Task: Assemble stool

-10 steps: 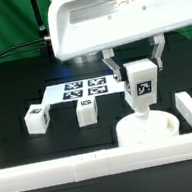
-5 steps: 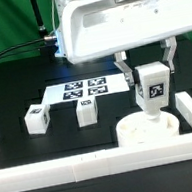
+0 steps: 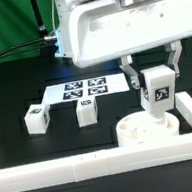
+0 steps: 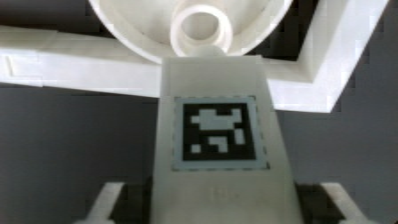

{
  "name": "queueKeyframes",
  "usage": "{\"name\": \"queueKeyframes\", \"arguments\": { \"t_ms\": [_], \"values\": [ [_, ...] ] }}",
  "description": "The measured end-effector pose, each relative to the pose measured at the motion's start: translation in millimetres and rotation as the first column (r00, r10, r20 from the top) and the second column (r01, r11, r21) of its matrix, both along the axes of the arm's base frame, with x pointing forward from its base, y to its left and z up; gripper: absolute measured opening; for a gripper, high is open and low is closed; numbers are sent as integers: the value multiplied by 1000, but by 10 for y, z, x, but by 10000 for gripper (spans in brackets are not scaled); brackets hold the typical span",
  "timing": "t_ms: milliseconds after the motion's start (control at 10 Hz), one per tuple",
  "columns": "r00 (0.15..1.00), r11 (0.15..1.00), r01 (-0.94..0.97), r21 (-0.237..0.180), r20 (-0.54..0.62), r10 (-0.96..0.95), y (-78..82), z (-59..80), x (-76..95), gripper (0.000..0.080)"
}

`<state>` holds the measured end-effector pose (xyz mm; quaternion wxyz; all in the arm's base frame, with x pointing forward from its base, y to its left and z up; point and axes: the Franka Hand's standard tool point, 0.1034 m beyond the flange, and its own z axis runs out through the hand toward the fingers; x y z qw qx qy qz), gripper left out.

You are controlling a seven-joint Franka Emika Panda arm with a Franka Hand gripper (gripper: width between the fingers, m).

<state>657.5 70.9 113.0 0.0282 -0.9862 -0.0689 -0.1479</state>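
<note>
Looking through the exterior view, I see the gripper (image 3: 157, 82) pinching one blocky white leg (image 3: 159, 94) by its flat sides. The leg hangs upright with its square black-and-white tag (image 3: 160, 94) facing the camera, and its lower end is right over the seat disc (image 3: 139, 132) at about four o'clock in that frame. From there I cannot tell whether leg and seat touch. The stool parts are all the same smooth matte white plastic: the seat thick and round, the legs squared-off. A loose leg (image 3: 36, 118) and a second loose leg (image 3: 84, 110) rest apart on the black table (image 3: 13, 98) toward nine o'clock from the seat, just beside the flat marker board (image 3: 83, 88). A border rail (image 3: 56, 172) runs along six o'clock. Only the wrist view shows the held leg's long tapering face, a raised oval ring (image 4: 205, 28) on the seat beyond its tip, and the pale fingers (image 4: 111, 200) flanking it.
</note>
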Motion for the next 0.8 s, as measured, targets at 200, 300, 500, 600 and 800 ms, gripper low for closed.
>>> {"name": "queueKeyframes", "arguments": {
  "t_ms": [200, 300, 500, 600, 800],
  "values": [
    [1000, 1000, -1, -1, -14, 1, 7, -103, -34, 337],
    [1000, 1000, -2, -1, -18, 2, 13, -134, -47, 337],
    [1000, 1000, -3, -1, -19, 3, 30, -150, -56, 337],
    [1000, 1000, -6, -1, -18, 6, 45, -150, -57, 337],
    [1000, 1000, -5, -2, -14, 5, 37, -172, -53, 337]
  ]
}}
